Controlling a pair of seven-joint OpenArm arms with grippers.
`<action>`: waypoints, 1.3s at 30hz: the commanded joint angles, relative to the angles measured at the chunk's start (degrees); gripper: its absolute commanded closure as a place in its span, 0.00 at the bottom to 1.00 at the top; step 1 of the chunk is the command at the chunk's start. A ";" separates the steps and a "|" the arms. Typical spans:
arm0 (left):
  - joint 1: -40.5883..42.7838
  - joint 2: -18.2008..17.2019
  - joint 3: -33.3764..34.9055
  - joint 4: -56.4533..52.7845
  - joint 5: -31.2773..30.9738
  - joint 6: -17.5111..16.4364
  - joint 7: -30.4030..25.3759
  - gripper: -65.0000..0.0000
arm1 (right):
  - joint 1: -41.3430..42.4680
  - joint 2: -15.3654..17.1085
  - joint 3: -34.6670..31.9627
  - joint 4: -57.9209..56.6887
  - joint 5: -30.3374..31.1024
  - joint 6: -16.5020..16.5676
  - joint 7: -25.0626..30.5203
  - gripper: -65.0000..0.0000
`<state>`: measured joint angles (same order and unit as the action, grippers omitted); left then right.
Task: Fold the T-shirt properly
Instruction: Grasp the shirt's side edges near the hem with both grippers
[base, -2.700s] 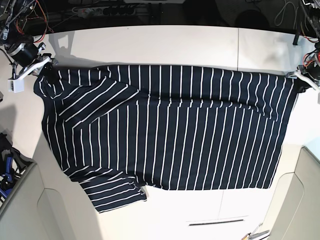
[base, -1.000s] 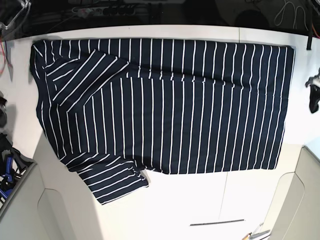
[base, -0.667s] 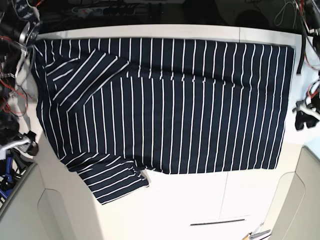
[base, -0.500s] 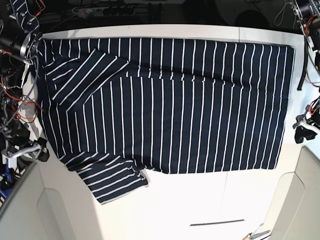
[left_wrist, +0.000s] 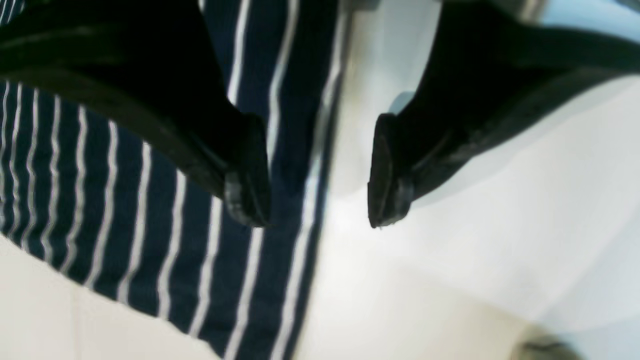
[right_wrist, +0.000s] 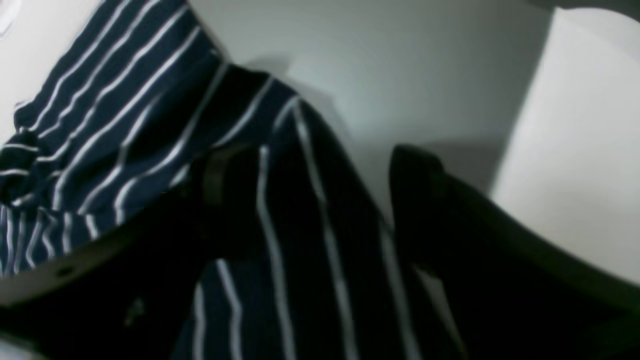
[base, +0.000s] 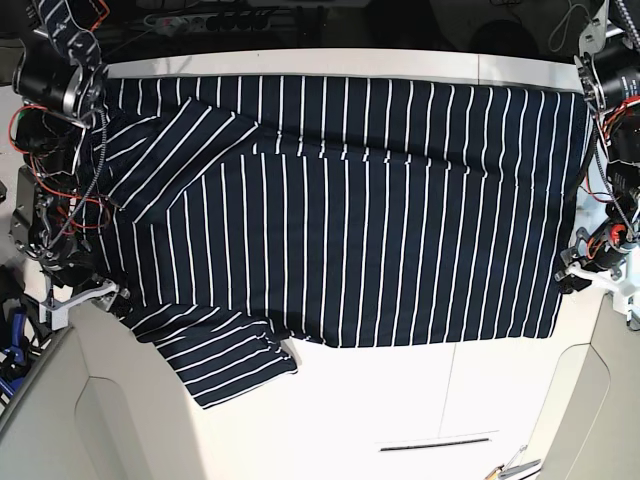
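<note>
The dark navy T-shirt (base: 350, 210) with thin white stripes lies flat across the white table, one sleeve folded over at the far left and another sticking out at the near left (base: 225, 360). My left gripper (base: 572, 277) is low at the shirt's near right corner. In the left wrist view it (left_wrist: 315, 175) is open, one finger (left_wrist: 247, 170) over the cloth (left_wrist: 150, 200) and the other (left_wrist: 385, 175) over bare table. My right gripper (base: 100, 297) is at the shirt's near left edge. In the right wrist view it (right_wrist: 315, 200) is open with striped cloth (right_wrist: 100, 115) between its fingers.
Raised pale panels stand at the front left (base: 110, 410) and front right (base: 600, 400) of the table. A thin dark slot (base: 435, 443) runs near the front edge. Cables and a power strip (base: 210, 18) lie behind the far edge.
The shirt's far edge was pulled back and laid flat, then let go. Both arms came down from the far corners to the shirt's near side edges, and the grippers now straddle the cloth.
</note>
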<state>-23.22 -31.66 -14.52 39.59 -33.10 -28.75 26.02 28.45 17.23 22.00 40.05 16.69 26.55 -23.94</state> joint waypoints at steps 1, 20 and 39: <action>-1.53 -0.61 -0.11 0.63 -0.02 -0.39 -1.18 0.47 | 1.38 -0.22 0.00 0.59 0.24 0.26 0.20 0.37; -1.57 2.34 -0.11 0.61 3.39 2.47 -5.09 0.47 | 1.57 -2.97 0.00 0.61 0.24 3.26 1.05 0.37; -3.02 3.85 -0.07 -0.02 4.83 4.09 -4.83 1.00 | 1.68 -3.54 0.00 0.70 0.44 4.59 1.05 0.97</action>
<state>-24.67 -26.68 -14.52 38.98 -28.03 -24.62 21.43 28.42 12.99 21.98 39.99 16.56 30.46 -23.64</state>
